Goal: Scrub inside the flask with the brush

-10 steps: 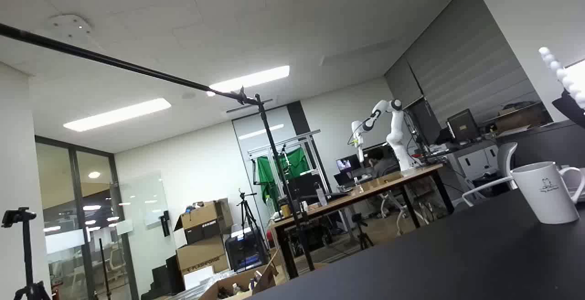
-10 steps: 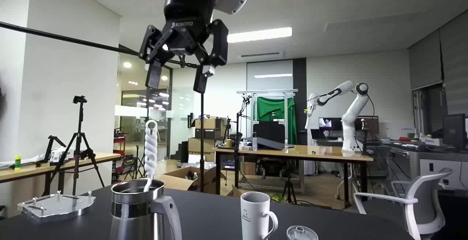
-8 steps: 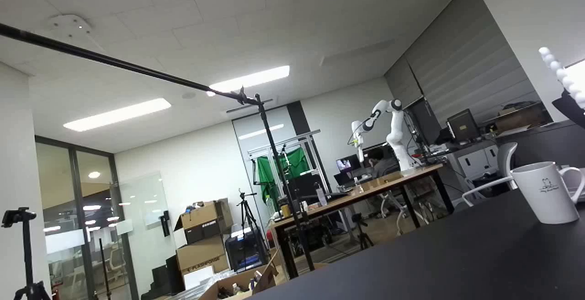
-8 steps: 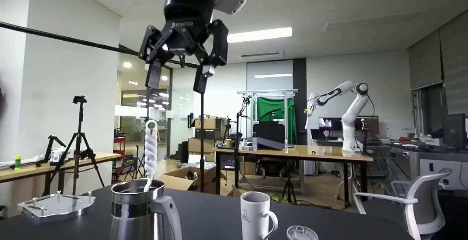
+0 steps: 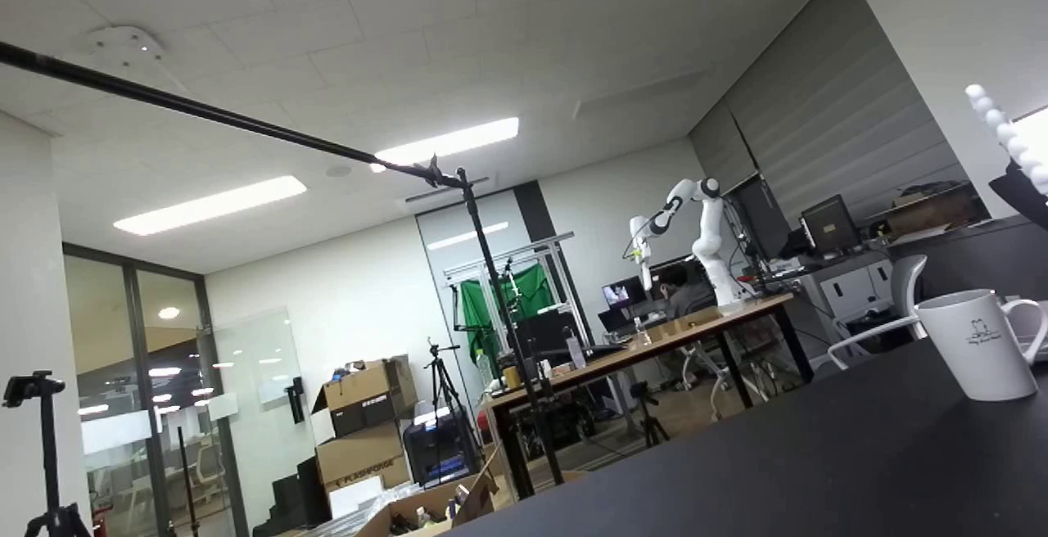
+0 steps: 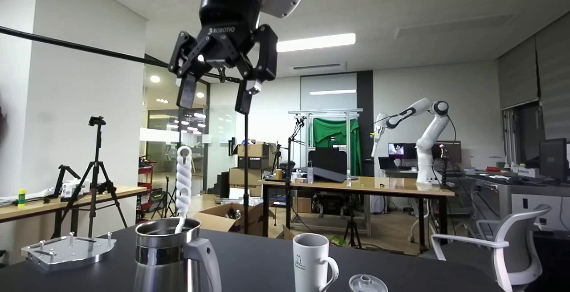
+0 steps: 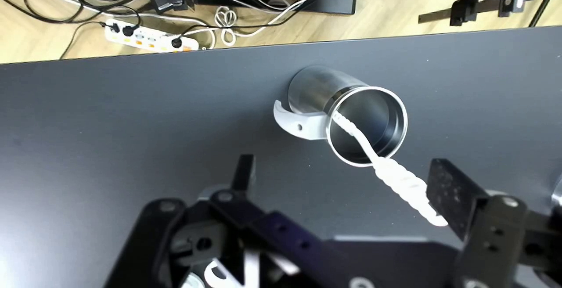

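Well above the flask, we see the gripper, its jaws spread wide. From the wrist, one of its fingers overlaps the top of the brush, but in an exterior view we make out a gap between the two. That brush is in the flask: its lower part sits inside the open mouth, and its white twisted length, ending in a loop, slants up and out past the rim. We cannot tell whether it touches the flask's bottom. The flask itself stands upright on the dark table. On the side of its grey handle we have a white mug, with a round lid farther from the flask than the mug is; on the side away from that handle lies a metal plate with pegs. Past the table edge nearest the flask in the wrist view, we spot a power strip.
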You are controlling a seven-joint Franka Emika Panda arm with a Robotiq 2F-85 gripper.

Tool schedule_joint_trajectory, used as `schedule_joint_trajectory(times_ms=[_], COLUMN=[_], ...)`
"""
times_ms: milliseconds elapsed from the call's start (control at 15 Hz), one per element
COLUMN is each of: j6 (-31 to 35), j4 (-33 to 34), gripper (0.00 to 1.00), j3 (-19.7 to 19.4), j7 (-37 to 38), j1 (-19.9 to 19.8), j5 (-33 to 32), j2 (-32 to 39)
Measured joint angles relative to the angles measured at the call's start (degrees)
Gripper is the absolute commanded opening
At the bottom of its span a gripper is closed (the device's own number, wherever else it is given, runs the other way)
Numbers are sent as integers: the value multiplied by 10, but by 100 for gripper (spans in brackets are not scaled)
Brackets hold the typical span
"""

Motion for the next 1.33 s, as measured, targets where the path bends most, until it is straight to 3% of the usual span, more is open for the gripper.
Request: schedule_joint_trajectory(times_ms=[267, 867, 1333], j6=[21, 118, 121], j4=[4, 41, 40], gripper=[100, 100, 100], j3=[21, 140, 207], j7=[37, 275, 416], j1=[-10, -22, -19], j5=[0, -15, -37], j2=[9, 100, 141])
